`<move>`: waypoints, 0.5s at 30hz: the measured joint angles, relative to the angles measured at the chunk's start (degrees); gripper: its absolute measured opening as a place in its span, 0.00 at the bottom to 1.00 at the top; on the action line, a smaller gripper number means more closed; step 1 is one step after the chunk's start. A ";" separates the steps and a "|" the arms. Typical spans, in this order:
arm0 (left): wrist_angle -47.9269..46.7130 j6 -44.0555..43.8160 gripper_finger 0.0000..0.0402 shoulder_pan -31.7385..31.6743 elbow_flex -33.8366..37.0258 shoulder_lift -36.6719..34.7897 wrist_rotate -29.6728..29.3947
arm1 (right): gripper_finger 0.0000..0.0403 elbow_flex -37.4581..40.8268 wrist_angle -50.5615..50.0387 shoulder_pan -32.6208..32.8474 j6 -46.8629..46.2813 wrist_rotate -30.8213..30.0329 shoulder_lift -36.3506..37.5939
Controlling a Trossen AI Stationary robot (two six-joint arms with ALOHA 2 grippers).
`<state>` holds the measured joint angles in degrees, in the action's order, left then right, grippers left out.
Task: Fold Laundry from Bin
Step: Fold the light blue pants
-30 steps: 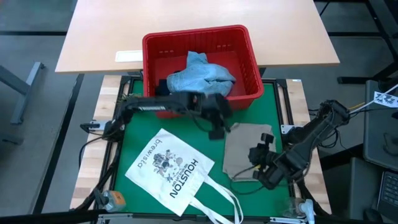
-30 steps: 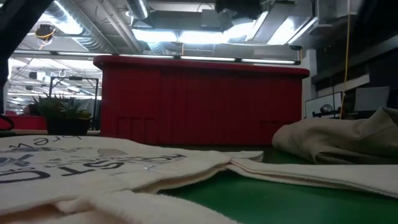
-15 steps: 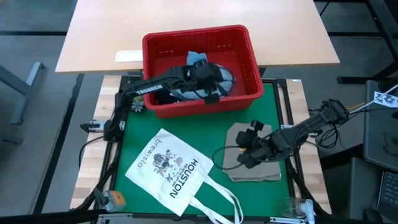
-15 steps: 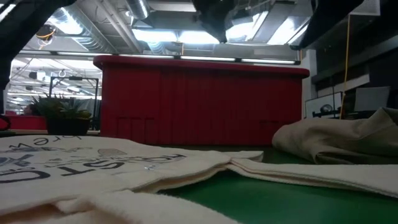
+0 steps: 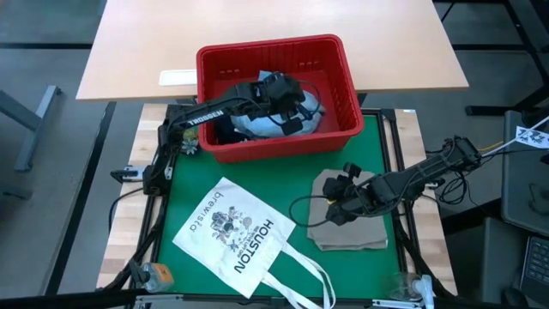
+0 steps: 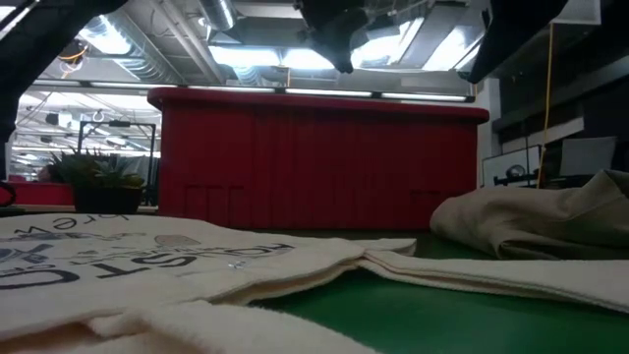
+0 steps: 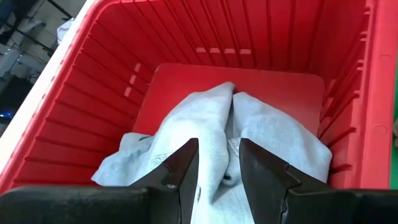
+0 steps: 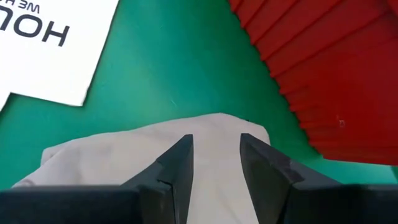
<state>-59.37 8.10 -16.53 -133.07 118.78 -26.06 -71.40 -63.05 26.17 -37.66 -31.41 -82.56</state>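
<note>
Nearest me I had the right gripper (image 5: 336, 202) over the folded beige cloth (image 5: 347, 233) on the desk (image 5: 283, 184), fingers parted and empty, and beyond it the left gripper (image 5: 296, 118) above the red bin (image 5: 343, 84), fingers parted over the jeans (image 7: 211, 134).

bin (image 5: 343, 94): red, holds crumpled denim jeans (image 7: 211, 140) | beige cloth (image 5: 347, 227): folded on mat

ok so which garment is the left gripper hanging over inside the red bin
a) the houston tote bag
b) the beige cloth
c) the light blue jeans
c: the left gripper is above the red bin, its open fingers over the light blue jeans.
</note>
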 joint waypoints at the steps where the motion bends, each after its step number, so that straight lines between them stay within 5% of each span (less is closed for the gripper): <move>1: 0.00 0.02 0.28 0.04 0.00 0.00 0.00 | 0.33 0.00 0.00 0.02 0.41 -0.01 0.00; 15: 4.13 -0.04 0.28 0.19 0.06 0.02 0.00 | 0.33 0.00 0.00 0.04 0.69 -0.01 0.00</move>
<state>-55.24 8.05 -16.34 -133.01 118.80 -26.06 -71.40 -63.05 26.22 -36.97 -31.42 -82.56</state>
